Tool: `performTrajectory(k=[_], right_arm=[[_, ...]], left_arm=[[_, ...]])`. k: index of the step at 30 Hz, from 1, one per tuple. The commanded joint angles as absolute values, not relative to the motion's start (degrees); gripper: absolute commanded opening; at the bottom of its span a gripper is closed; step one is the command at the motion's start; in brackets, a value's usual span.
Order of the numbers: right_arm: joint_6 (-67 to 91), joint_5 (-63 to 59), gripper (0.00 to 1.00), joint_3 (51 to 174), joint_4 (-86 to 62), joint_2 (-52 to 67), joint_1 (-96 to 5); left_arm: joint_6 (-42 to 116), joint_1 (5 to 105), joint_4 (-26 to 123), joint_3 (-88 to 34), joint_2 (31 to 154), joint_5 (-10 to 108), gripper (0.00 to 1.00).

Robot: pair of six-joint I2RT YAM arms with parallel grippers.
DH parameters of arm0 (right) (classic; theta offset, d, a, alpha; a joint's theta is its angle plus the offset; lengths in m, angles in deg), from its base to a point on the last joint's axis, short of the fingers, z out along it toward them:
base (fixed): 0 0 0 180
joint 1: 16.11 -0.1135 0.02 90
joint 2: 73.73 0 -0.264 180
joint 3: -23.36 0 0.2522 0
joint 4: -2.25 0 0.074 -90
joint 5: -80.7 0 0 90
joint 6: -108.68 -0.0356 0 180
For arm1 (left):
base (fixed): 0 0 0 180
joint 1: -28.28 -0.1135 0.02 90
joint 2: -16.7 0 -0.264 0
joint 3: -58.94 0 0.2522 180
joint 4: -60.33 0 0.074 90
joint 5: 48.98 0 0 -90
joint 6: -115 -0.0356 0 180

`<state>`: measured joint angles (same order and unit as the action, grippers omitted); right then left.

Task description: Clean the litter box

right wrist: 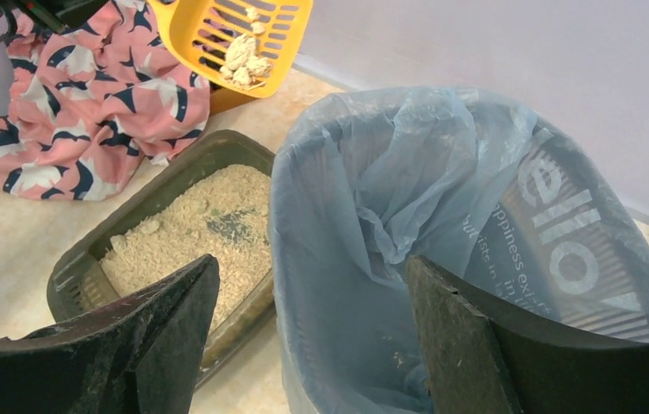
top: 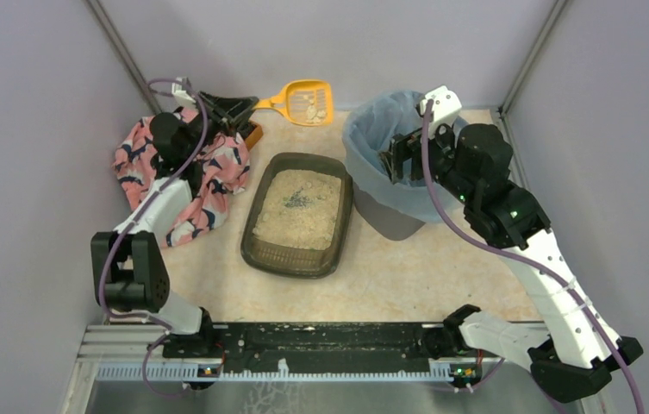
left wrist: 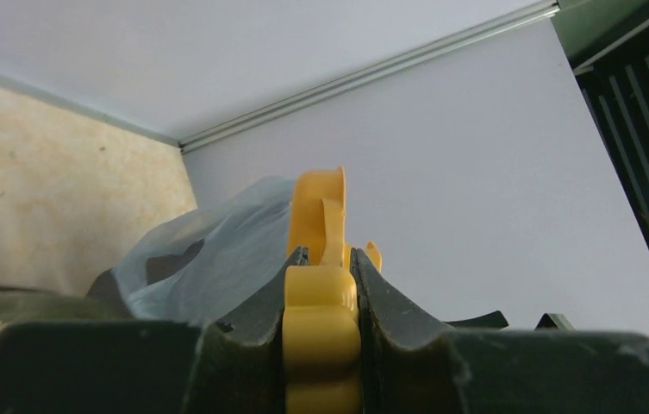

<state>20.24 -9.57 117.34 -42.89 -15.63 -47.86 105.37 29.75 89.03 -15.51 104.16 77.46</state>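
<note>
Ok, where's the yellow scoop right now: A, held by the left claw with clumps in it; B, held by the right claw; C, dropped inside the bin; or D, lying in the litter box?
A: the left claw is shut on the handle of the scoop, whose slotted pan holds pale clumps, while the right claw is open at the bin.

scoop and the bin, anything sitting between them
Nothing. In the top view only bare beige table separates the scoop from the bin; the right wrist view shows the same open gap.
</note>
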Motion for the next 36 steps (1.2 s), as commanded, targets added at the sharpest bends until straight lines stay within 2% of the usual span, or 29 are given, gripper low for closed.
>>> performTrajectory(k=[1, 6, 9, 12, 17, 20, 24, 31, 34, 36], right_arm=[[21.1, -10.7, 0.8, 116.8, -40.5, -17.2, -48.3], [20.9, -11.5, 0.81, 115.9, -40.0, -17.9, -48.4], [20.6, -11.5, 0.81, 115.3, -39.5, -18.7, -48.4], [20.4, -13.2, 0.8, 114.6, -38.7, -19.5, -48.3], [19.1, -15.6, 0.8, 112.7, -36.0, -21.9, -48.4], [19.1, -20.0, 0.79, 108.2, -30.2, -26.1, -48.4], [17.5, -23.1, 0.77, 105.0, -26.0, -28.6, -48.4], [17.1, -22.2, 0.77, 102.9, -24.5, -27.5, -48.4], [16.9, -22.2, 0.77, 102.4, -24.3, -26.9, -48.4], [16.6, -22.2, 0.77, 101.9, -24.1, -26.9, -48.4]], left_arm=[[104.7, 34.1, 88.6, -23.5, 107.3, 75.7, 0.0], [99.0, 39.8, 86.5, -32.2, 111.9, 74.0, 0.0], [95.0, 42.7, 90.3, -38.1, 116.7, 77.9, 0.0], [83.8, 46.8, 93.1, -43.2, 120.5, 82.2, 0.0], [71.6, 50.6, 96.7, -44.1, 123.0, 85.3, 0.0], [64.6, 51.7, 102.0, -40.2, 121.1, 86.4, 0.0], [56.5, 53.1, 101.1, -38.6, 118.3, 86.1, 0.0], [55.3, 54.4, 102.2, -45.0, 120.8, 96.7, 0.0], [54.2, 54.5, 100.7, -45.6, 120.9, 96.3, 0.0], [54.9, 54.4, 99.3, -45.2, 120.4, 91.6, 0.0]])
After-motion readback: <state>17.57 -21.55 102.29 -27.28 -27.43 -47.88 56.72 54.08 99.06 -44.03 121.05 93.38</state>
